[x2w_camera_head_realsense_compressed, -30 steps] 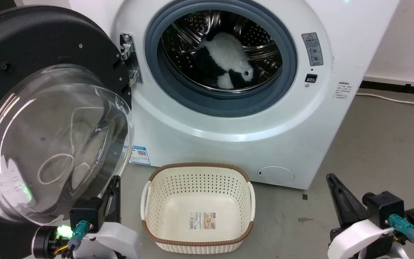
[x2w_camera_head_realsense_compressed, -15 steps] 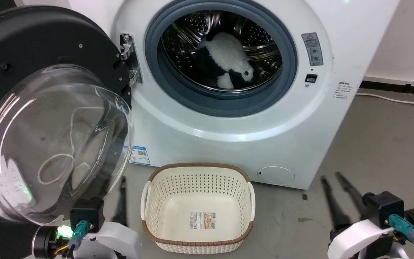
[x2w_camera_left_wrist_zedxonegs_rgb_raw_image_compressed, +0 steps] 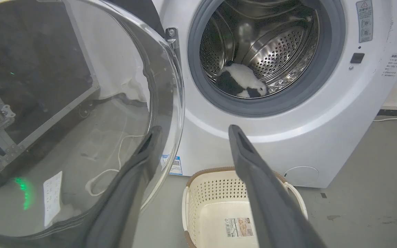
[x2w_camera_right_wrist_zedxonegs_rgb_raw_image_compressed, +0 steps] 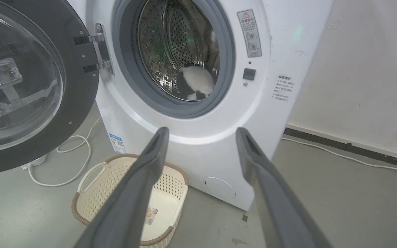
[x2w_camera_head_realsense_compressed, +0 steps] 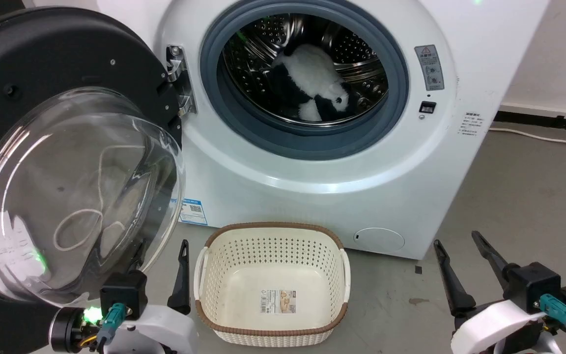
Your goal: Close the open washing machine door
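Two grippers, both spread and empty. Washing machine door (x2w_camera_head_realsense_compressed: 67,59) hangs wide open, glass bulge just beside the left gripper's (x2w_camera_left_wrist_zedxonegs_rgb_raw_image_compressed: 195,134) left finger; right gripper (x2w_camera_right_wrist_zedxonegs_rgb_raw_image_compressed: 202,134) well apart from it. Hook round the door's outer face, then sweep it steadily rightward to the washing machine (x2w_camera_head_realsense_compressed: 312,187) until it latches. Keep above the basket (x2w_camera_head_realsense_compressed: 273,228).

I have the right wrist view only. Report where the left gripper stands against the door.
Observer: The left gripper is open, low beside the washing machine door, next to the basket.
Operator: Say whether it touches the glass.
Observer: Cannot tell; in the head view one finger stands clear by the basket, the other shows through the glass bowl's lower edge.
Operator: Check the basket.
Observer: Its whole floor shows: only a label.
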Controlling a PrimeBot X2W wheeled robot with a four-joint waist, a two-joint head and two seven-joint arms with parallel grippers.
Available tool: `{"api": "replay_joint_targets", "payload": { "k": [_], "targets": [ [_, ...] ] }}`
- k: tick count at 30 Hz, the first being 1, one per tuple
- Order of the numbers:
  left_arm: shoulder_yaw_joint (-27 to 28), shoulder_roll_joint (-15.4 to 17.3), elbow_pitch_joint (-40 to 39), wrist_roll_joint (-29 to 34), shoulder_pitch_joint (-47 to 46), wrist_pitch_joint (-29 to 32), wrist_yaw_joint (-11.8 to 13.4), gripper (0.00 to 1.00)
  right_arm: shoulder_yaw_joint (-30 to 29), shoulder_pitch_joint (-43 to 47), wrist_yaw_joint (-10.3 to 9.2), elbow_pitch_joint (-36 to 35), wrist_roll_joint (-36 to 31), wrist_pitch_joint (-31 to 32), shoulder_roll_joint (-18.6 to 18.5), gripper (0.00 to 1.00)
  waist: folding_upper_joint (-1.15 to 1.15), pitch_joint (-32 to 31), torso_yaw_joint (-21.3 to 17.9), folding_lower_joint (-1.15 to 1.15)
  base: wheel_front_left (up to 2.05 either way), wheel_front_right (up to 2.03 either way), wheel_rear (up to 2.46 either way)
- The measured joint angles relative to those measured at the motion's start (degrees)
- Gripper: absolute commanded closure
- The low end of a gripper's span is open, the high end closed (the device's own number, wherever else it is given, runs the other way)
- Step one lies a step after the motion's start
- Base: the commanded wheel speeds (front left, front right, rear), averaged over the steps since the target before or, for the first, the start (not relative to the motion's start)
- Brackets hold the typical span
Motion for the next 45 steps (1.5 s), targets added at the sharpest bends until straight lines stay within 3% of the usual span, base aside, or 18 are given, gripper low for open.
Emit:
{"api": "replay_joint_targets", "payload": {
  "k": [7,8,26,45],
  "targets": [
    [-0.51,0.00,0.01,-0.18,0.00,-1.19,-0.01,0.00,0.01,0.52,0.00,-0.12,0.57,-1.13,0.00,0.00,0.00,-0.16,1.56,0.00,0.00,0.00,0.00],
    [-0.83,0.00,0.00,-0.58,0.00,-1.76,-0.03,0.00,0.27,0.74,0.00,-0.12,0.66,-1.68,0.00,0.00,0.00,-0.27,3.21,0.00,0.00,0.00,0.00],
    [-1.07,0.00,-0.94,-1.58,0.71,-3.98,0.22,0.00,2.65,1.56,0.00,0.68,1.78,-3.92,0.00,0.00,0.00,-0.25,10.34,0.00,0.00,0.00,0.00],
    [-0.77,0.00,-3.91,-2.92,3.02,-6.04,3.00,0.00,7.81,-0.46,0.00,3.59,3.59,-6.00,-0.55,0.00,0.00,0.97,15.55,0.00,-0.03,-0.03,-0.03]
  ]
}}
